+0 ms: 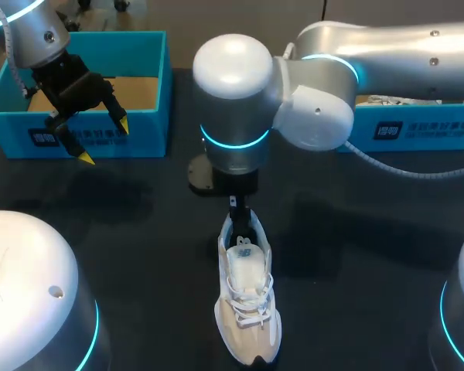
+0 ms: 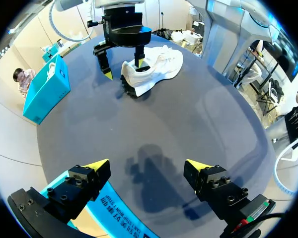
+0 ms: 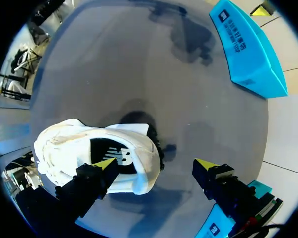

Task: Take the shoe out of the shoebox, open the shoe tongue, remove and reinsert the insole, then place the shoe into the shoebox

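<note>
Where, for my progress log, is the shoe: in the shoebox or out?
Out: the shoe stands upright on the dark table, well apart from the open blue shoebox.

Colour log, one moment.

- Tabletop [image 1: 139,255]: dark grey, nearly black, plain, no pattern.
- Shoe [image 1: 247,309]: white upper and white laces. Toe and side panels were pale beige. Lining was black with a white logo mark, and the tread at the heel was dark.
- Shoebox [image 1: 100,127], far left: teal-blue walls with black print on the near wall, brown cardboard inside.
- Second box [image 1: 417,131], far right: the same teal-blue with black print.
- Left fingers [image 1: 71,141] and right fingers [image 3: 92,176]: black with bright yellow tips.
- Left arm [image 1: 31,31] and right arm [image 1: 387,46]: silver-grey and white shells. Cyan light rings glowed at the joints.
</note>
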`<state>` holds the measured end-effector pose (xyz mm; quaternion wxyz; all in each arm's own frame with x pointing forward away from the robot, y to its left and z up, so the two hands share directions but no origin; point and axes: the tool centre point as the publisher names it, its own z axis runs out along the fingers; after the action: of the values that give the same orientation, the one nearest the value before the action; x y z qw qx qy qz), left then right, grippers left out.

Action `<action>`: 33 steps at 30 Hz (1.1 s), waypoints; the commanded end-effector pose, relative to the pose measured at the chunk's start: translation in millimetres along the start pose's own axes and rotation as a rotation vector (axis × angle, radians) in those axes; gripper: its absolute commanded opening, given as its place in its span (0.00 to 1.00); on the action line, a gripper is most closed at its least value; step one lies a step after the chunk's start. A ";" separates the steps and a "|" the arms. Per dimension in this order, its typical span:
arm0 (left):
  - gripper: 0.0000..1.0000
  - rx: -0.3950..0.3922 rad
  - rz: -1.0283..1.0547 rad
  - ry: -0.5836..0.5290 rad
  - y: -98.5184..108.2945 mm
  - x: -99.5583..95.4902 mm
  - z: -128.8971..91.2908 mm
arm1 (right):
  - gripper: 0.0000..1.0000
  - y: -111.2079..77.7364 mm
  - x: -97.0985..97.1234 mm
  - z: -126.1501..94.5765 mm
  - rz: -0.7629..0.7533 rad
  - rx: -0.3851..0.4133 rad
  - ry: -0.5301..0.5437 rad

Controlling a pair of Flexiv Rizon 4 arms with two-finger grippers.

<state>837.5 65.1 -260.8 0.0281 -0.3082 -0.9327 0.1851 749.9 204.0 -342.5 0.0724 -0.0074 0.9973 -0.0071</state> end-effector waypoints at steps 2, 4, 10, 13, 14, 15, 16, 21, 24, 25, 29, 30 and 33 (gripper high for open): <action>1.00 -0.003 0.000 0.001 -0.3 0.2 -0.5 | 1.00 -0.2 -4.7 13.3 -0.002 -0.027 0.017; 1.00 -0.003 0.000 0.001 -0.3 0.2 -0.5 | 1.00 0.8 -5.8 16.7 -0.004 -0.026 0.021; 1.00 -0.003 0.000 0.001 -0.3 0.2 -0.5 | 1.00 -0.7 -7.4 25.4 0.004 -0.044 0.033; 1.00 -0.003 0.000 0.001 -0.3 0.2 -0.5 | 1.00 -2.8 -9.2 29.2 0.010 -0.046 0.037; 1.00 -0.003 0.000 0.001 -0.3 0.2 -0.5 | 1.00 -3.5 -9.5 30.2 0.013 -0.048 0.039; 1.00 -0.003 0.000 0.001 -0.3 0.2 -0.5 | 0.98 -4.0 -9.8 31.2 0.014 -0.049 0.041; 1.00 -0.003 0.000 0.001 -0.3 0.2 -0.5 | 0.96 -4.3 -10.0 32.6 0.017 -0.050 0.044; 1.00 -0.003 0.000 0.001 -0.3 0.2 -0.5 | 0.70 -6.2 -10.3 37.9 0.023 -0.053 0.056; 1.00 -0.003 0.000 0.001 -0.3 0.2 -0.5 | 0.38 -6.6 -10.4 38.5 0.024 -0.053 0.059; 1.00 -0.003 0.000 0.001 -0.3 0.2 -0.5 | 0.22 -6.6 -10.2 39.1 0.024 -0.051 0.060; 1.00 -0.003 0.000 0.001 -0.3 0.2 -0.5 | 0.00 -6.7 -8.2 41.4 0.024 -0.051 0.065; 1.00 -0.003 0.000 0.001 -0.3 0.2 -0.5 | 0.00 -6.7 -7.1 39.8 0.024 -0.052 0.063; 1.00 -0.003 0.000 0.001 -0.3 0.2 -0.5 | 0.00 -8.3 -5.5 33.8 0.029 -0.051 0.050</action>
<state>837.5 65.1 -260.8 0.0281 -0.3082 -0.9327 0.1851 763.5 197.3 -379.4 0.0447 0.0050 0.9988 0.0189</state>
